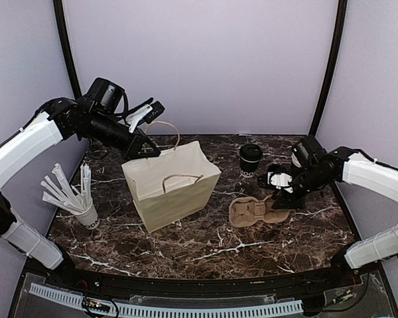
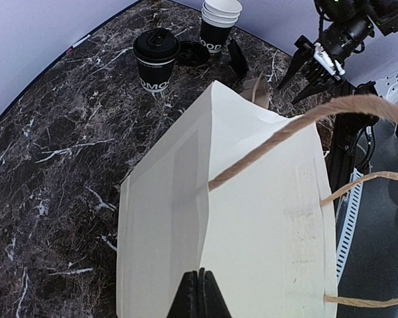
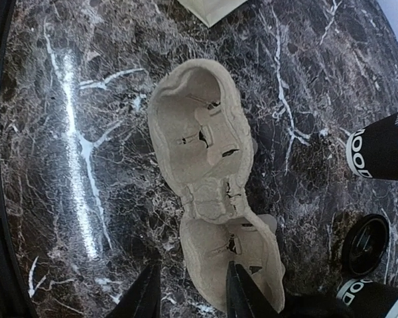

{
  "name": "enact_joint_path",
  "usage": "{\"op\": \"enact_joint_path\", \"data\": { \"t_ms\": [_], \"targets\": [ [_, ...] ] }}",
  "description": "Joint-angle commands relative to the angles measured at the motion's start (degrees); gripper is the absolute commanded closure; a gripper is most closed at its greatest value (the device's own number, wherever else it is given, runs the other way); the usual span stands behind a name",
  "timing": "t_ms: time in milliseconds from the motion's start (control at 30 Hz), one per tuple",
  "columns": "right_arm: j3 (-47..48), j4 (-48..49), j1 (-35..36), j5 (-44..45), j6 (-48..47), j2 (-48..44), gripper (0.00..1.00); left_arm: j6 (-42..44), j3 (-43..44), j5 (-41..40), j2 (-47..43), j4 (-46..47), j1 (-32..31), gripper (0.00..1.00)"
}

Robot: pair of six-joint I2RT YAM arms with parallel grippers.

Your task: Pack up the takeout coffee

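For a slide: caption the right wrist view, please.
Right gripper, jaws apart, over one end of the empty pulp tray.

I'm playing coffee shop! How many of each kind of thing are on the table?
Paper bag: 1
Pulp two-hole tray: 1
Black cup with lid on: 1
Stack of open black cups: 1
Loose black lids: 2
White cup of wrapped sticks: 1
Total: 7

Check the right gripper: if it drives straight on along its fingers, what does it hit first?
Most likely the pulp tray. The right gripper is open, with the rim of the tray's near hole showing between its fingers. How far above the tray it is cannot be judged.
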Motion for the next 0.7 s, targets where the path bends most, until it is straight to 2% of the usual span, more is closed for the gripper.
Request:
{"op": "enact_joint_path", "data": {
  "t_ms": [0, 300, 433, 533, 667],
  "targets": [
    [-0.27, 7.11, 0.34, 3.11, 2.46, 5.97, 0.68, -0.67, -2.35, 2.12, -3.83, 1.30, 0.18, 1.00],
    [7.24, 10.37, -0.59, 7.83, 5.26, 20.37, 0.73, 0.67, -6.21, 2.51, -5.73, 2.88, 0.20, 1.00],
    [10.67, 9.93, -0.98, 7.37, 5.72, 24.54, 0.73, 0.91, -7.85, 2.90, -6.55, 3.68, 0.19, 1.00],
    [12.97, 7.33, -1.03, 5.24, 5.10, 25.86, 0.71, 0.95, -9.08, 3.23, -7.06, 4.72, 0.19, 1.00],
    [13.22, 5.69, -0.92, 1.96, 1.96, 23.05, 0.63, 1.01, -11.02, 3.37, -7.78, 5.91, 0.19, 1.00]
  ]
}}
